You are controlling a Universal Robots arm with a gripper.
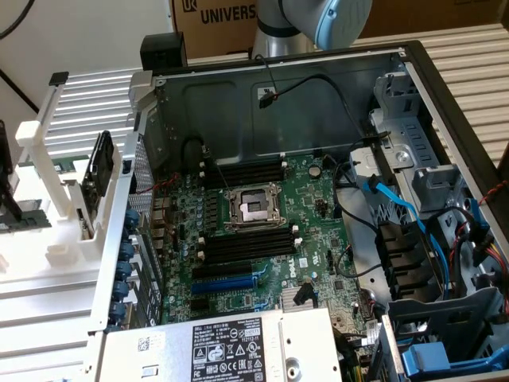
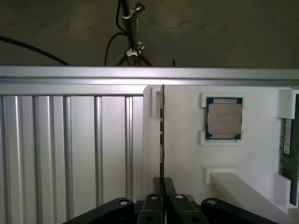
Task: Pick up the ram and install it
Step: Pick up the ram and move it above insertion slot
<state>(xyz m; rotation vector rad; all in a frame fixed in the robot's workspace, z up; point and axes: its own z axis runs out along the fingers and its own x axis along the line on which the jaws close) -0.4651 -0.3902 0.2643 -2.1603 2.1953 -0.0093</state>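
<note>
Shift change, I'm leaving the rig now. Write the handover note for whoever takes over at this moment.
Gripper: holding the ram, which is edge-on in the wrist view.
Ram: held by the gripper, lifted clear of the white holder. A second green stick lies at the holder's far side.
Done: nothing installed; the black memory slots in the open case are empty.
Left: carry the ram to the case and seat it in a slot.
</note>
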